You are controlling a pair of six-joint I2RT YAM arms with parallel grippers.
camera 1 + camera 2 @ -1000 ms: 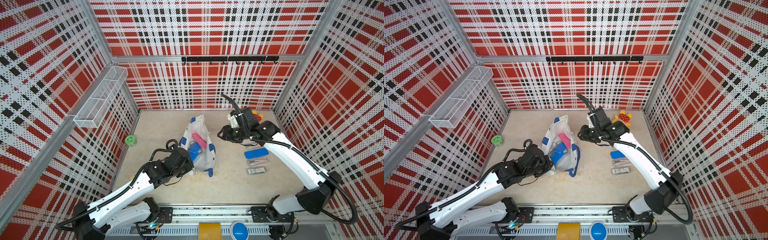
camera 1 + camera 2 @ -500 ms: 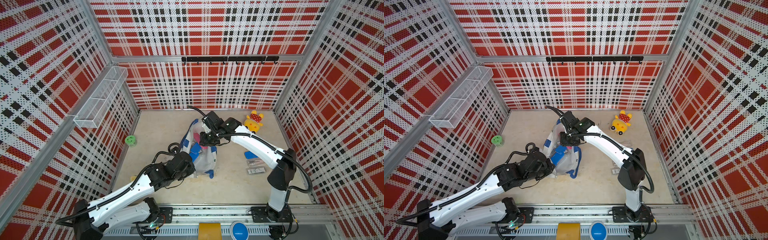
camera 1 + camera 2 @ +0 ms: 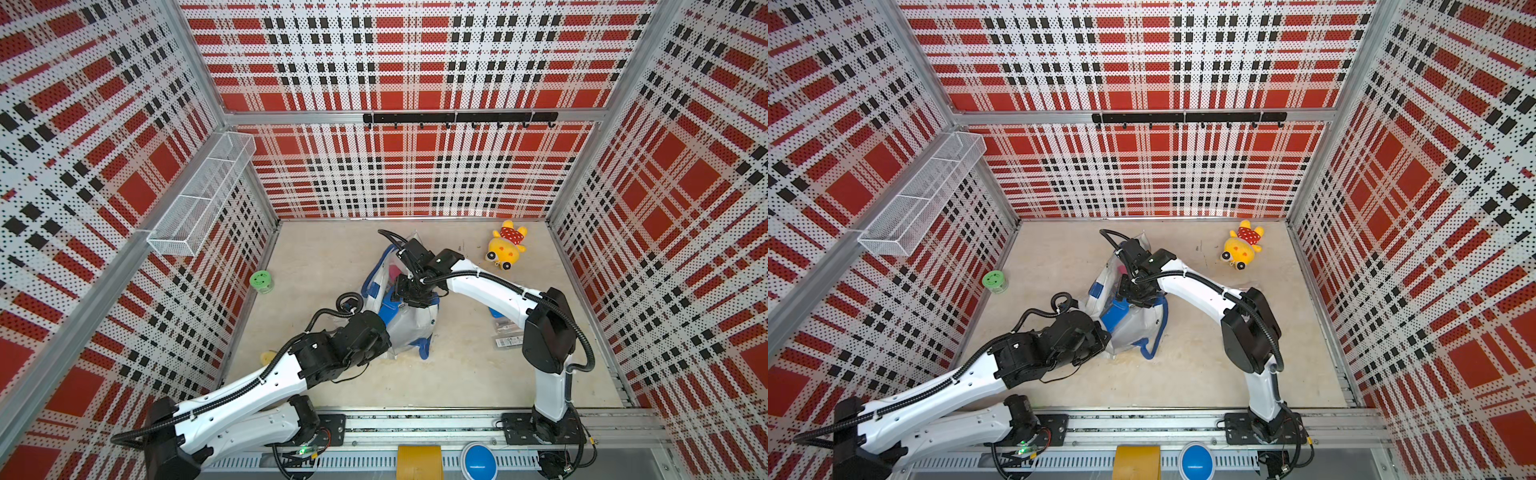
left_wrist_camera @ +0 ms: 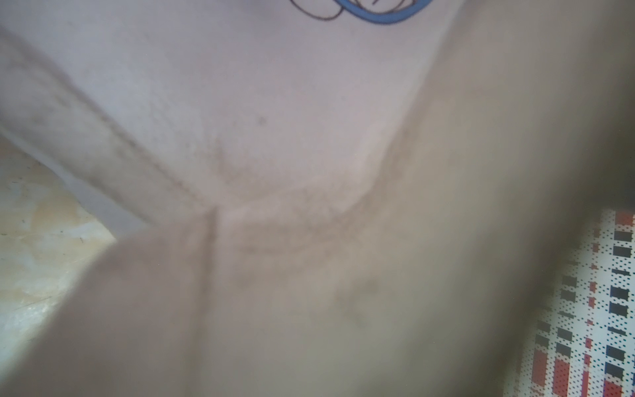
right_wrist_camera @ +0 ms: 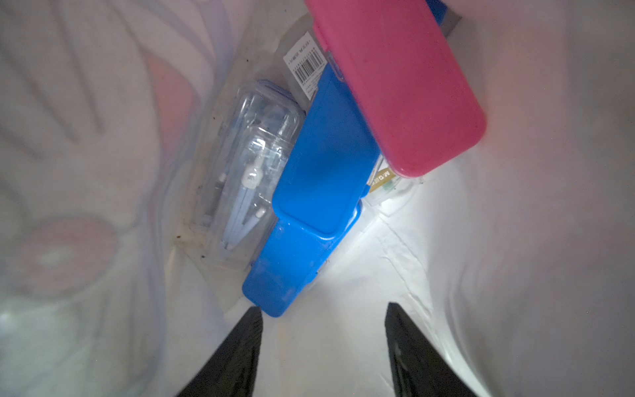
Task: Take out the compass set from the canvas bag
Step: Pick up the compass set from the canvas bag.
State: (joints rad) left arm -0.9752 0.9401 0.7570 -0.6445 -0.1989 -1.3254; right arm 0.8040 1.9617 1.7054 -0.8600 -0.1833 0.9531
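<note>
Note that the left gripper (image 3: 385, 341), pressed together, pinches the off-white canvas bag (image 3: 409, 328) at its lower-left edge so the spread, empty right gripper (image 5: 323, 343) can reach the clear-cased compass set (image 5: 247, 172) lying inside beside a blue plastic case (image 5: 319, 165).

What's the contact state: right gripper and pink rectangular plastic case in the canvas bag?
Apart. Right wrist view: open right gripper sits short of the pink rectangular plastic case; a blue plastic case lies between.

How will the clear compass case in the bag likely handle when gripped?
The clear case looks like rigid glossy plastic: probably stiff, light, a bit slippery. The blue case overlaps one edge, so lifting may drag it along. The bag has soft walls that will likely give.
</note>
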